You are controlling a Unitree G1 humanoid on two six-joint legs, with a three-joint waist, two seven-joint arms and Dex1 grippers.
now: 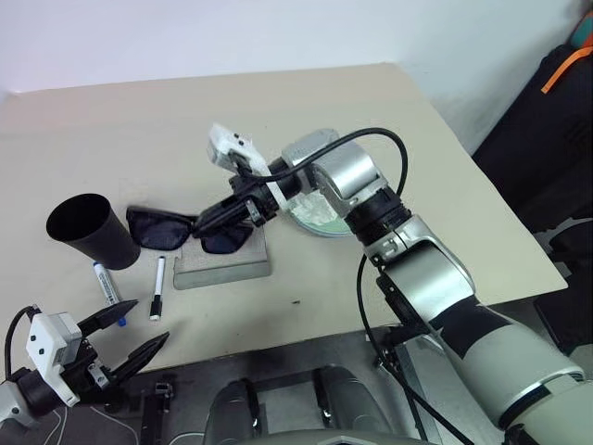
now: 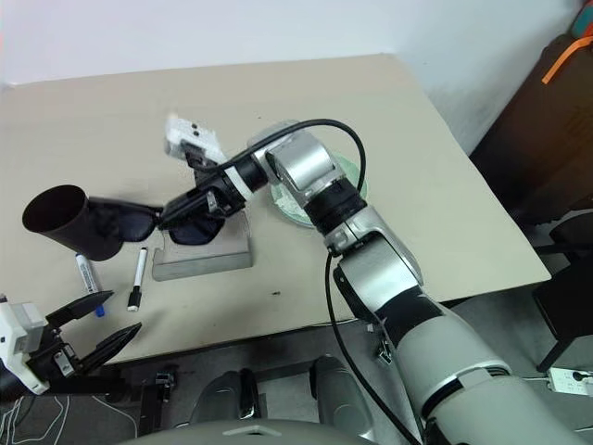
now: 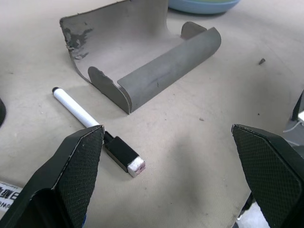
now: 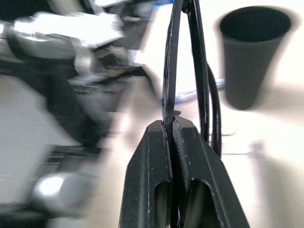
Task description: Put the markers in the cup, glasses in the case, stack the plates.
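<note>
The right arm hides much of the plates (image 1: 320, 218).

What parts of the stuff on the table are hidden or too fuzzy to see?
- Plates: head views, mostly behind the right arm; I cannot count them.
- Blue-capped marker: left eye view, its lower part is partly behind the left gripper's finger.
- Glasses: pinched in the shut right gripper; right wrist view shows just thin edge-on frame.
- Left side of the right wrist view: smeared, nothing readable.
- Case: left wrist view, its far end is cut off.
</note>
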